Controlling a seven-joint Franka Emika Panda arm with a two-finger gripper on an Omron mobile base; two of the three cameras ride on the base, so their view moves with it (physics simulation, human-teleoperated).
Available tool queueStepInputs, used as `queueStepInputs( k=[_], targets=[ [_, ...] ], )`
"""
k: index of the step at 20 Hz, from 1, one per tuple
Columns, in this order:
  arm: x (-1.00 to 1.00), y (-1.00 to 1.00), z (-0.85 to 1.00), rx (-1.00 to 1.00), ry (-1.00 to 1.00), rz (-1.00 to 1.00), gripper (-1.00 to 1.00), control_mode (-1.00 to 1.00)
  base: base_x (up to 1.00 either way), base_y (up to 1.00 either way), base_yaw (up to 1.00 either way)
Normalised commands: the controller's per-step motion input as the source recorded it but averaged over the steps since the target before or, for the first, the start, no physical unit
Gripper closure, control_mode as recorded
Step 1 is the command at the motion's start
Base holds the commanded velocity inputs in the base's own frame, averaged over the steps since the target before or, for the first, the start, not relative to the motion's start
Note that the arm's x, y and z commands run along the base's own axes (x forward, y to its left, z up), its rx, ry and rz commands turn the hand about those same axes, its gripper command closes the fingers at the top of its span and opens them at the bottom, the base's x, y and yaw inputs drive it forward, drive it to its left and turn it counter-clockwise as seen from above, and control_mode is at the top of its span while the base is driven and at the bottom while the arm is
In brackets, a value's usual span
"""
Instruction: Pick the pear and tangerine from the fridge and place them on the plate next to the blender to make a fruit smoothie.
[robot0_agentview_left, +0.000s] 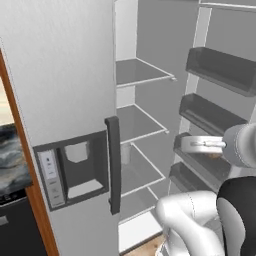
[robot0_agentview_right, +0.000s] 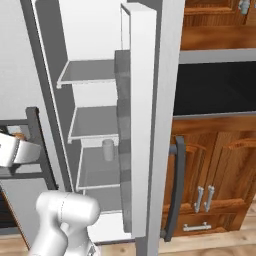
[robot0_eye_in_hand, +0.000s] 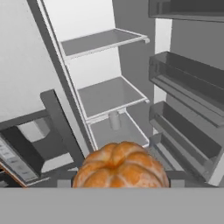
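Light-grey, the fridge (robot0_agentview_left: 65, 100) stood open in the left base view, its dark handle (robot0_agentview_left: 113, 165) upright, long axis vertical; the gripper (robot0_agentview_left: 192, 145) reached toward the door bins. From the right base view the open door (robot0_agentview_right: 145, 120) appeared edge-on beside wooden cabinets (robot0_agentview_right: 220, 170). In the hand view the tangerine (robot0_eye_in_hand: 121, 165) sat close before the camera, evidently held, though the fingers' spread could not be told; a small cup (robot0_eye_in_hand: 114, 120) stood on a shelf.

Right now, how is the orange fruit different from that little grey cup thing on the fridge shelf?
The tangerine is orange, round and lumpy; the cup is pale grey, smooth and upright. The tangerine sits close up at the hand camera, outside the shelves, while the cup stands far back on a fridge shelf. The tangerine looks much bigger because it is nearer.
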Motion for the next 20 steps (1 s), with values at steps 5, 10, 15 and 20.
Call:
queueStepInputs(
  k=[5,10,15,20],
  targets=[
    [0.0,0.0,0.0,0.0,0.0,0.0,1.0,1.0,-0.91,0.04,-0.31],
    [0.0,0.0,0.0,0.0,0.0,0.0,1.0,1.0,-0.97,0.1,-0.51],
    [0.0,0.0,0.0,0.0,0.0,0.0,1.0,1.0,-0.77,0.01,-0.73],
    [0.0,0.0,0.0,0.0,0.0,0.0,1.0,1.0,-0.47,0.0,-0.8]
  ],
)
